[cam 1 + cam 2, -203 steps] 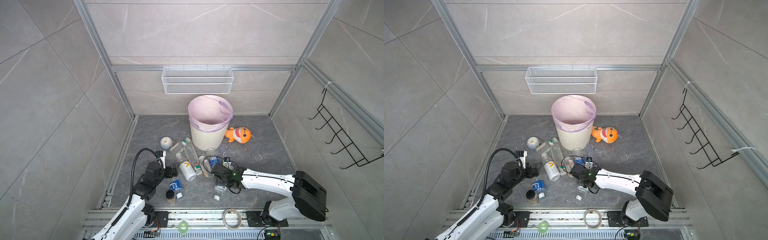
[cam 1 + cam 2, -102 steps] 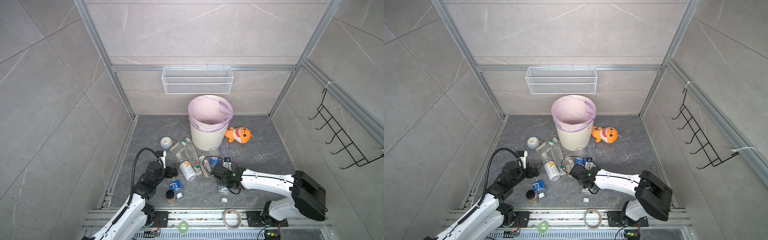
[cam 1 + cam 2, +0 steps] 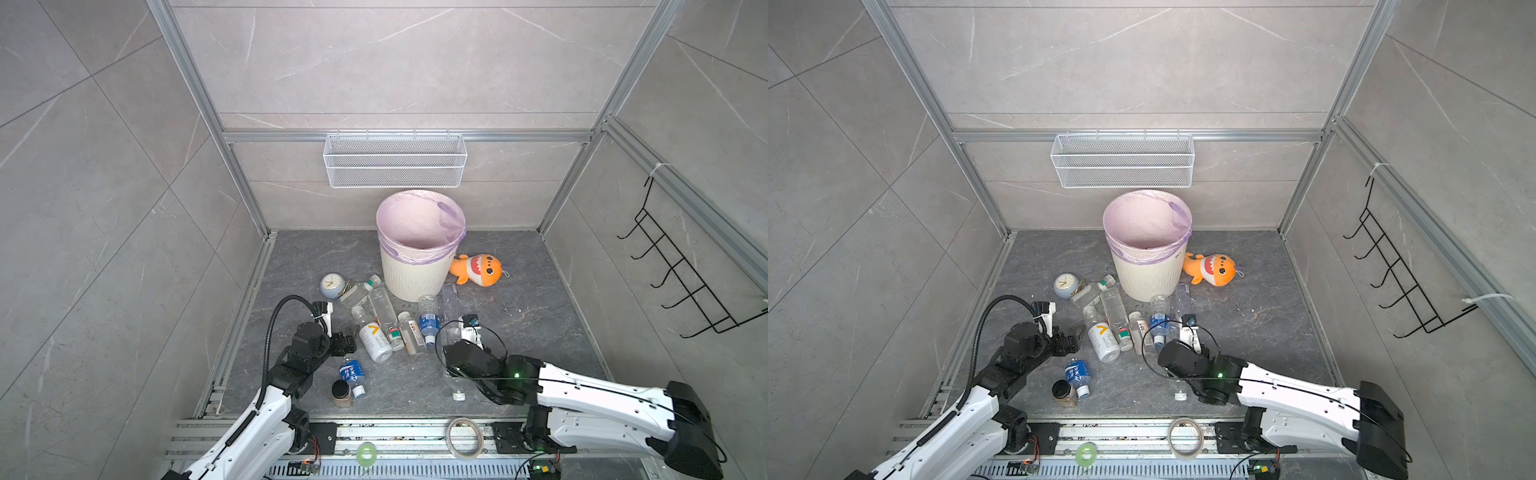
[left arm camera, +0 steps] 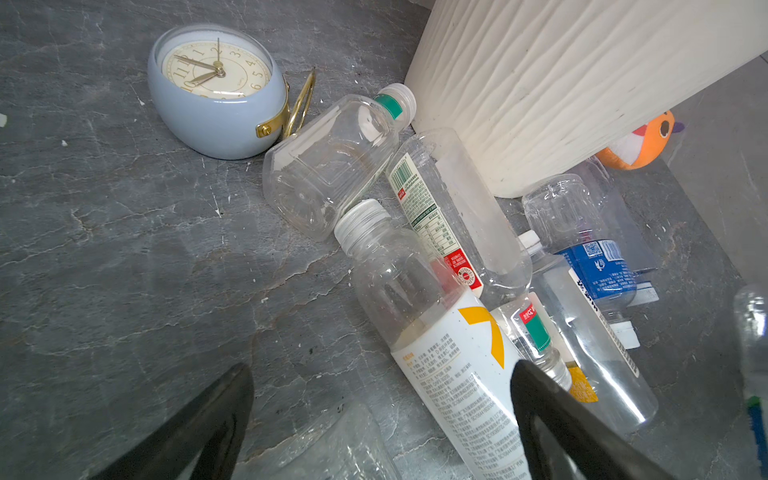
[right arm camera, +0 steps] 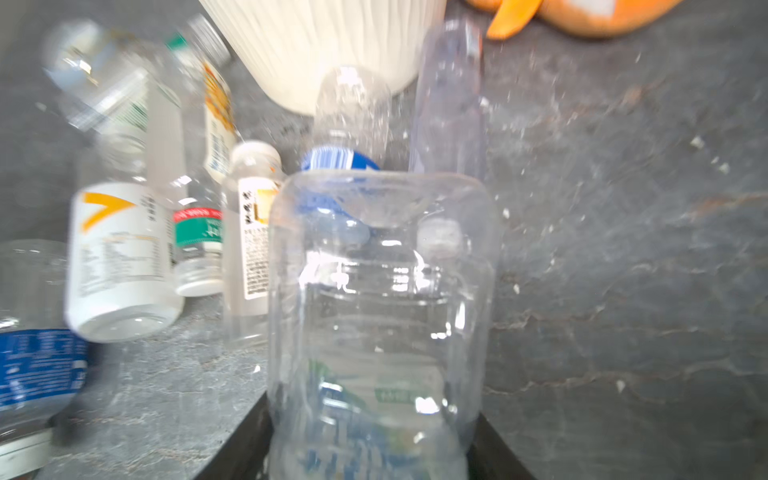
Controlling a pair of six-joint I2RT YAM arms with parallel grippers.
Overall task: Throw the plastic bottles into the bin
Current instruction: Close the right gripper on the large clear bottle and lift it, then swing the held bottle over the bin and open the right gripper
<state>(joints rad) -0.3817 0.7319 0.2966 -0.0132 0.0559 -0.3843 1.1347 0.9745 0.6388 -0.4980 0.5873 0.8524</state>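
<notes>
Several plastic bottles lie on the grey floor in front of the bin (image 3: 417, 274), among them one with a white-yellow label (image 3: 376, 338) and a blue-labelled one (image 3: 352, 373). My left gripper (image 4: 380, 370) stands open low over the floor, one finger beside the white-yellow bottle (image 4: 449, 361). My right gripper (image 5: 372, 440) is shut on a clear bottle (image 5: 382, 311), fingers on both its sides at the label. In both top views the right wrist hides those fingers, and only the held bottle's cap end (image 3: 458, 395) shows beneath the arm.
A blue-grey clock (image 3: 331, 285) lies left of the bin and an orange plush toy (image 3: 478, 270) right of it. A black-lidded jar (image 3: 341, 392) stands by the blue-labelled bottle. A wire basket (image 3: 395, 160) hangs on the back wall. Tape rolls (image 3: 463, 432) lie on the front rail.
My right gripper has closed on the clear bottle, and the bottle's cap end has shifted a little to the right. The left arm has not moved.
</notes>
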